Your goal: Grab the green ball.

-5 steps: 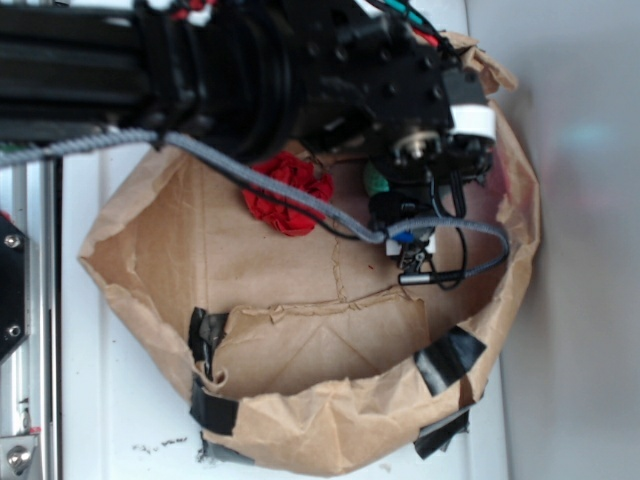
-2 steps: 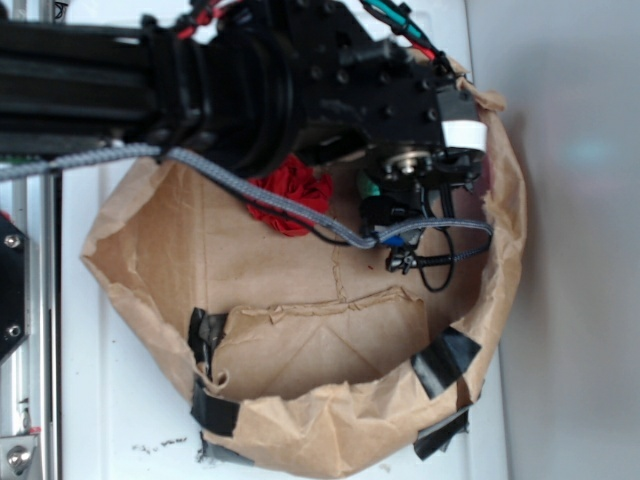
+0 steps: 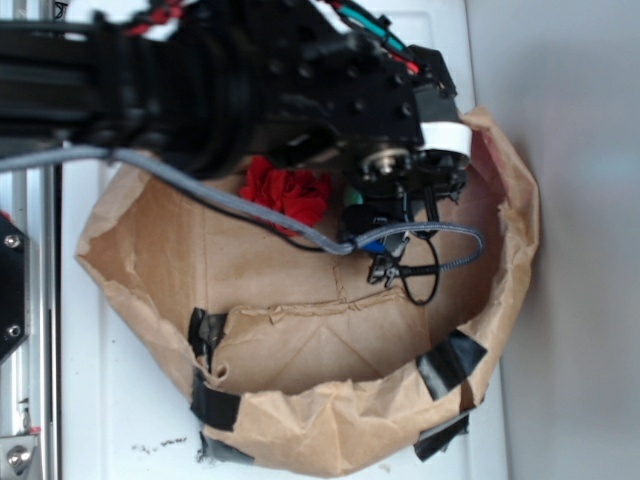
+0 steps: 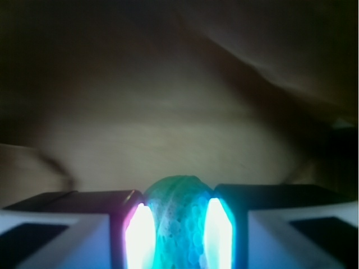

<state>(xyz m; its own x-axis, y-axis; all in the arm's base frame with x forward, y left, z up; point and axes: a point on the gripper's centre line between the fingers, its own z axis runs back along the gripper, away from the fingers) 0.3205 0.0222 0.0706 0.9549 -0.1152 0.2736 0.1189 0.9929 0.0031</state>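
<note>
Here is the black robot arm (image 3: 200, 90), reaching in from nine o'clock over the crumpled brown paper bag (image 3: 330, 420) that is rolled down into a shallow bowl and patched with black tape (image 3: 450, 362) on the white surface (image 3: 120, 420). The pincer (image 4: 178, 224) sits low inside the bag, and the wrist view gives the clean look: the small mint-green dimpled ball (image 4: 178, 216) is wedged squarely between the two dark fingers (image 4: 73, 224), both pads pressed against its sides, so the pincer is clamped on the ball. From the exterior view only a sliver of that green ball (image 3: 353, 218) peeks out under the wrist, at about three o'clock from the red crumpled paper flower (image 3: 285, 192), which lies just beside it but outside the grip.

Judging by this, the grab looks made, and the job now is keeping it. The ball is round and dimpled, so it could squirt out if the squeeze slackens or the contact rides above its widest part; holding steady pressure and lifting straight up, slowly, seems the safe play. The bag's tall wall at three o'clock and the grey cable (image 3: 240, 205) draped across the opening are the snag risks, so a vertical exit before any sideways travel looks wise.
</note>
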